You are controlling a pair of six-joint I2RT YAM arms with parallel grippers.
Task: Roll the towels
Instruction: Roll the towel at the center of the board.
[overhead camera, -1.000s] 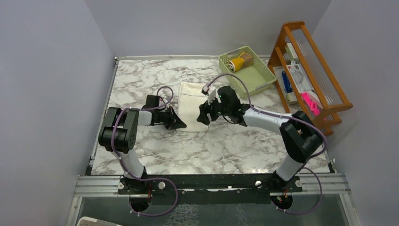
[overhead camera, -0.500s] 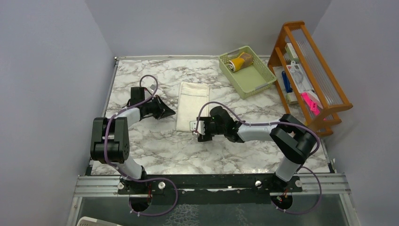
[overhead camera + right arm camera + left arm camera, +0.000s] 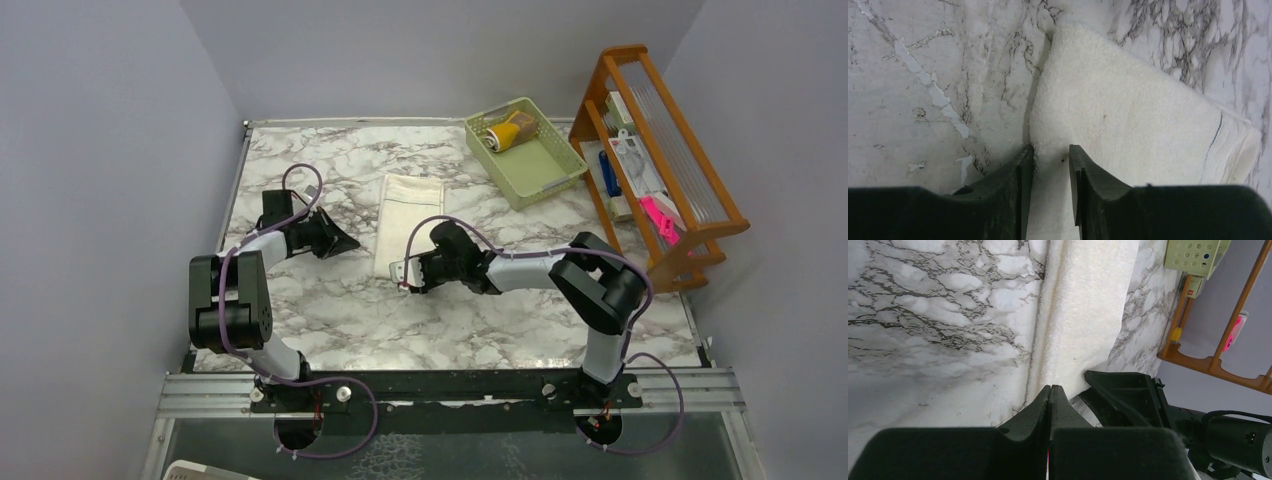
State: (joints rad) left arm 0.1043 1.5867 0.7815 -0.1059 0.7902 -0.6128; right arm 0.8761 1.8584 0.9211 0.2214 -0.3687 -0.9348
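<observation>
The cream-white towel (image 3: 412,205) lies flat and lengthwise on the marble table. It also shows in the left wrist view (image 3: 1088,305) and the right wrist view (image 3: 1128,115). My right gripper (image 3: 403,277) is at the towel's near end. Its jaws (image 3: 1050,155) stand a narrow gap apart with the towel's edge between them. My left gripper (image 3: 352,243) is shut and empty, just left of the towel, tips (image 3: 1050,386) near its left edge. A mustard-yellow roll (image 3: 512,130) and a tan roll (image 3: 493,139) lie in the basket.
The pale green basket (image 3: 545,165) stands at the back right and shows in the left wrist view (image 3: 1193,257). A wooden rack (image 3: 690,215) with small items stands along the right wall. The right gripper's black body (image 3: 1128,395) is close to my left fingertips.
My right gripper has moved from the towel's right side down to its near end. My left gripper has drawn back to the left, off the towel.
</observation>
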